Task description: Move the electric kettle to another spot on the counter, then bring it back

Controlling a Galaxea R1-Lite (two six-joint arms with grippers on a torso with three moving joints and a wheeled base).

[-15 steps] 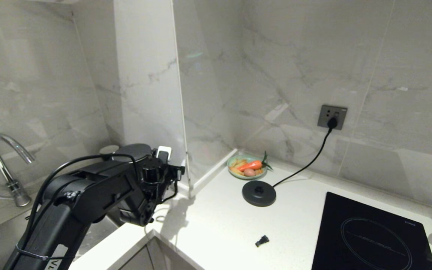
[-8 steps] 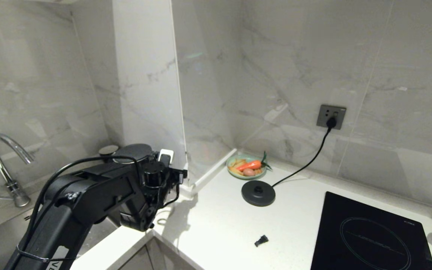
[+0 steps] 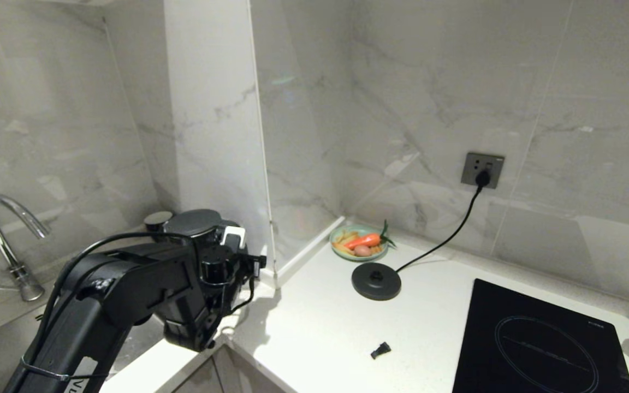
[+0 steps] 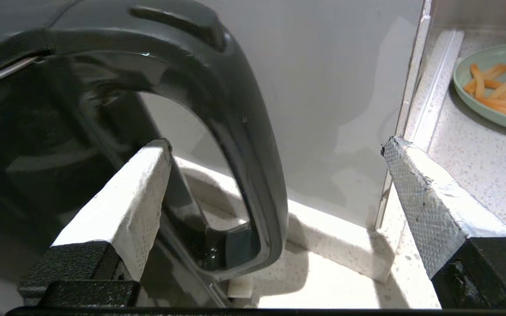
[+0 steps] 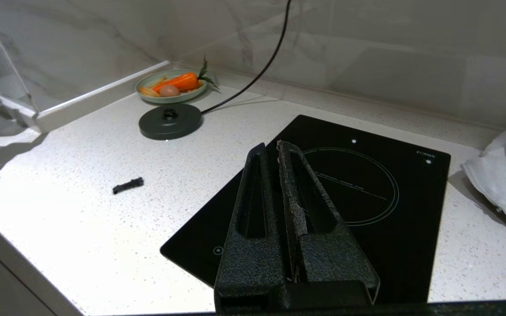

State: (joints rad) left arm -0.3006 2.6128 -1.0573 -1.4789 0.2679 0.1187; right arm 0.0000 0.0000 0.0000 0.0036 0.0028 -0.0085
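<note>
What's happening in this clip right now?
The left gripper is open around the loop handle of the electric kettle, which stands on the counter near the tap, away from its round base. One finger sits inside the loop. The right gripper is shut and is held up in front of the induction hob.
</note>
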